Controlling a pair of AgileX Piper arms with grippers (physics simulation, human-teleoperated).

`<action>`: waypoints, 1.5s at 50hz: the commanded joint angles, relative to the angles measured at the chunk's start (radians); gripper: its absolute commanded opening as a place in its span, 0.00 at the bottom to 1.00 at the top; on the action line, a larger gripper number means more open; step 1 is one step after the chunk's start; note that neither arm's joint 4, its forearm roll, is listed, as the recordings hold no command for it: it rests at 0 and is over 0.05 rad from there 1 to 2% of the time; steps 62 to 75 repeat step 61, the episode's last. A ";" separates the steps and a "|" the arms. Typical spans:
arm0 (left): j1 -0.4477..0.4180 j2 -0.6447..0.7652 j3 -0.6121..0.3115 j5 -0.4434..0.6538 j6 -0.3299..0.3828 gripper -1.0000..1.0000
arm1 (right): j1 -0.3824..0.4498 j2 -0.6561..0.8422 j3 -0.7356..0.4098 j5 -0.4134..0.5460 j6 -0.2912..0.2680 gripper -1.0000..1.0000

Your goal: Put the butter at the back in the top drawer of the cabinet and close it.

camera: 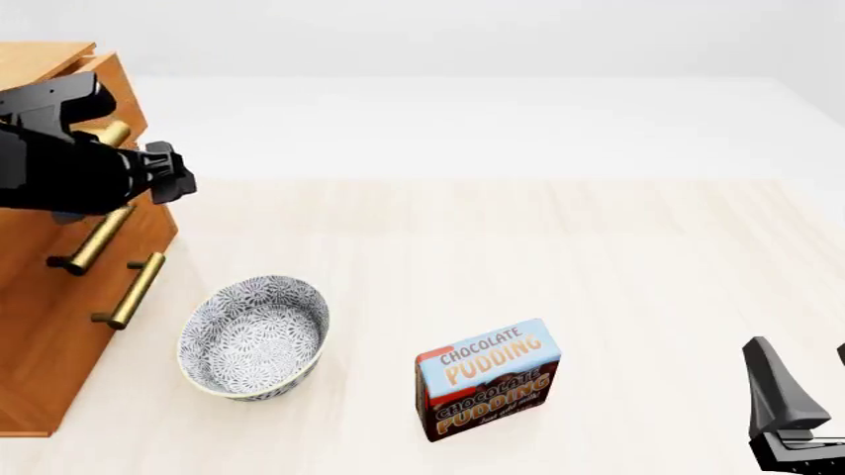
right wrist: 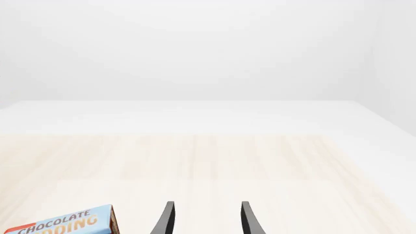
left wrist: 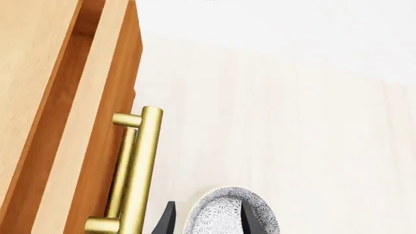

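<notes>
- Nearest to me, the right gripper (right wrist: 206, 220) is idling at the near right edge of the table (camera: 595, 247). Its fingers (right wrist: 167, 217) are standing spread apart, gripping nothing and touching nothing.
- Just ahead and to its left, the Chocolate Pudding box (camera: 486, 381) is standing upright on the table. I am treating it as not part of the job.
- Farther left, the patterned bowl (camera: 253, 336) is sitting near the cabinet (camera: 40, 336), apart from it.
- At the cabinet, the left gripper (left wrist: 209, 222) is hovering beside the brass handle (left wrist: 140, 165) of the top drawer (left wrist: 120, 73). Its fingers are released, nothing is sitting between them, and they are not touching the handle.
- I am reading the top drawer as pulled out a little: a dark gap is showing behind its front panel. The interior is not visible from here.
- The butter is not showing in any view. I cannot tell whether it is lying in the drawer or hidden elsewhere.
- My judgement: the closing of the drawer is still outstanding; the placing of the butter I am unable to confirm.
- Beyond the cabinet, only bare tabletop is showing.
</notes>
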 commanded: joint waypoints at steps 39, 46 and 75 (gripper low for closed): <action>0.158 0.038 -0.008 -0.035 -0.051 1.00 | 0.000 0.000 0.000 0.000 0.000 1.00; 0.170 0.040 -0.001 -0.045 -0.054 1.00 | 0.000 0.000 0.000 0.000 0.000 1.00; 0.109 -0.047 0.014 -0.044 -0.061 1.00 | 0.000 0.000 0.000 0.000 0.000 1.00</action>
